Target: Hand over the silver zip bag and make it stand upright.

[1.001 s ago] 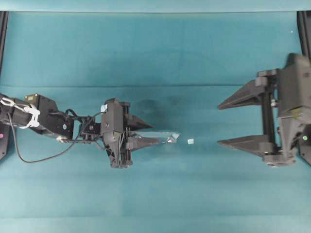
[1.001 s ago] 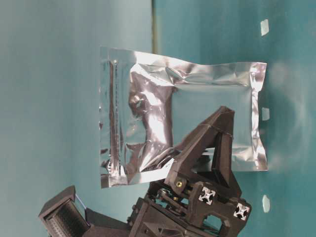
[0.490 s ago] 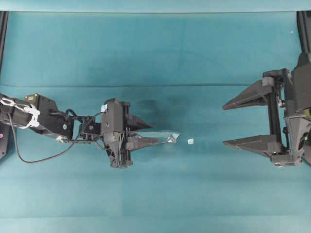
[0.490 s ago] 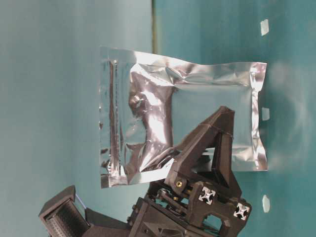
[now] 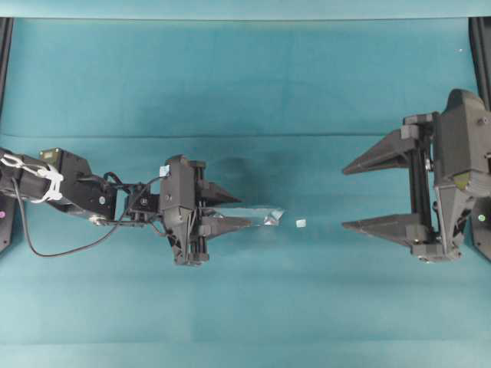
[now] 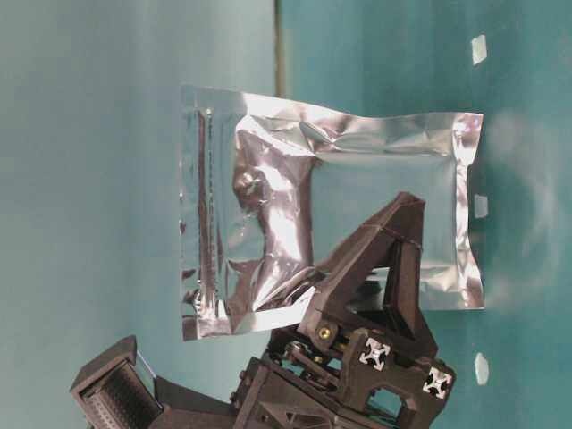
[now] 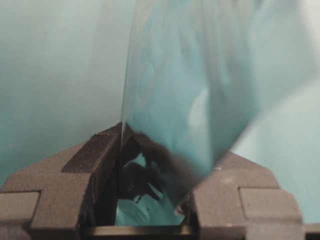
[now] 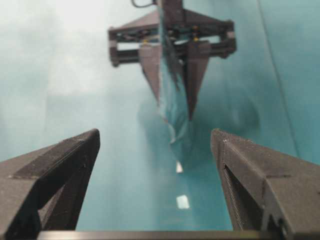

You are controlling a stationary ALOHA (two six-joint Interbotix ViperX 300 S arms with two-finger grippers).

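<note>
Nearest in the right wrist view, right gripper (image 8: 155,195) spread wide and empty, aimed at the bag; beyond it, small white pellet (image 5: 301,223) lying on the teal table (image 5: 245,84), between that gripper and the bag's tip; farther on, silver zip bag (image 6: 268,197) held edge-up off the table, pinched at one side by left gripper (image 5: 230,208), clamped on the foil; well apart from the right one.
</note>
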